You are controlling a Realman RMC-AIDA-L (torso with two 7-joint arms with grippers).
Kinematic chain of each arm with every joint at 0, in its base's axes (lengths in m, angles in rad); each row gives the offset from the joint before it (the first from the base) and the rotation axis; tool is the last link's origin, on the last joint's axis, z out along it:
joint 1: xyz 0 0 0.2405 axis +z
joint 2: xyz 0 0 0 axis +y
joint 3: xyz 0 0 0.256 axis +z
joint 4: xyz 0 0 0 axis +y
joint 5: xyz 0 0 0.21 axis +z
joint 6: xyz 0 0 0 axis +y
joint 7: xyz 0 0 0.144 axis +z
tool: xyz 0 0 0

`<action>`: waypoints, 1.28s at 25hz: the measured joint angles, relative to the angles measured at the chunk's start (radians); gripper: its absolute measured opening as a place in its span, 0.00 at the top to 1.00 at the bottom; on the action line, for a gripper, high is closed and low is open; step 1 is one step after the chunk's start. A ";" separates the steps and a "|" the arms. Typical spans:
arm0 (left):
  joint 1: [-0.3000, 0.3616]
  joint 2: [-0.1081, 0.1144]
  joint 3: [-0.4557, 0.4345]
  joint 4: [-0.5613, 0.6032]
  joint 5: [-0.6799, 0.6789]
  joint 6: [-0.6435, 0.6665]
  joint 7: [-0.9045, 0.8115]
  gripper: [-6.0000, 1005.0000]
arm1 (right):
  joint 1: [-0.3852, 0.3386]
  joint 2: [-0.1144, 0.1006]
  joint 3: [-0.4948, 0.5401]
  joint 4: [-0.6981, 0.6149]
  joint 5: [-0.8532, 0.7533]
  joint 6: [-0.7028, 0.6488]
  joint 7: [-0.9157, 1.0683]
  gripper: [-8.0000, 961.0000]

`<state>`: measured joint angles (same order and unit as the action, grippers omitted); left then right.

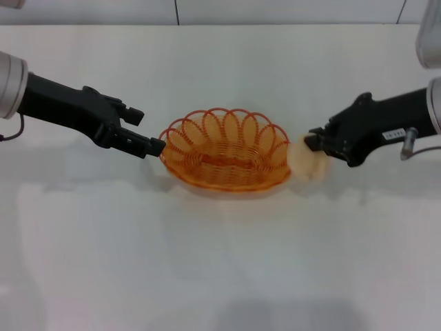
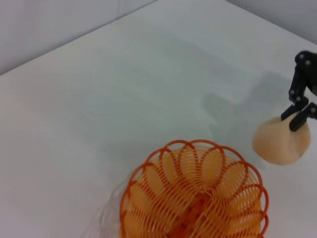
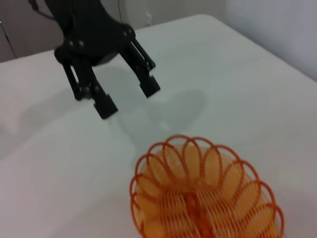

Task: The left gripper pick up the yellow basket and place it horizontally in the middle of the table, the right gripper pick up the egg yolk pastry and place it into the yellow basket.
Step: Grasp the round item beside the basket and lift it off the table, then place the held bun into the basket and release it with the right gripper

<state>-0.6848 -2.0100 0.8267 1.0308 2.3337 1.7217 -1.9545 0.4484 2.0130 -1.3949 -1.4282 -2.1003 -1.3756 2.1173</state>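
Two grippers flank the yellow basket (image 1: 226,150), which sits upright on its woven bottom near the middle of the table (image 1: 220,262), long axis running left to right in the head view.

Left gripper (image 1: 146,131): positioned just beside the basket's left end. Its fingers are spread apart and hold nothing; the right wrist view shows both fingertips (image 3: 106,106) separated, with bare table between them, clear of the basket rim (image 3: 163,148). In the head view the lower fingertip lies very close to the scalloped rim; contact cannot be confirmed there.

Right gripper (image 1: 313,141): positioned just beside the basket's right end. Its fingers are clamped on the egg yolk pastry (image 1: 308,165), gripping it at the top. In the left wrist view the pastry (image 2: 281,141) hangs under the black fingertips (image 2: 299,119), outside the basket rim (image 2: 208,146) and raised above the table surface. In the head view the pastry's edge meets or overlaps the basket's right rim; whether they touch cannot be determined.

Basket interior: holds no item.
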 joint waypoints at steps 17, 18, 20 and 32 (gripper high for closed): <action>0.007 -0.002 -0.001 0.001 -0.004 0.003 0.020 0.14 | 0.190 0.011 -0.133 0.128 0.010 0.165 0.027 0.96; 0.007 -0.003 -0.001 0.001 -0.004 0.003 0.021 0.14 | 0.197 0.011 -0.145 0.139 0.010 0.180 0.027 0.96; 0.007 -0.003 0.000 0.001 -0.005 0.003 0.021 0.14 | 0.216 0.012 -0.176 0.166 0.010 0.217 0.027 0.96; 0.007 -0.004 0.000 0.001 -0.025 0.000 0.025 0.14 | 0.254 0.014 -0.232 0.248 0.037 0.294 0.027 0.93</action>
<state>-0.6779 -2.0140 0.8268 1.0322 2.3083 1.7214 -1.9296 0.7029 2.0271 -1.6273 -1.1797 -2.0635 -1.0815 2.1446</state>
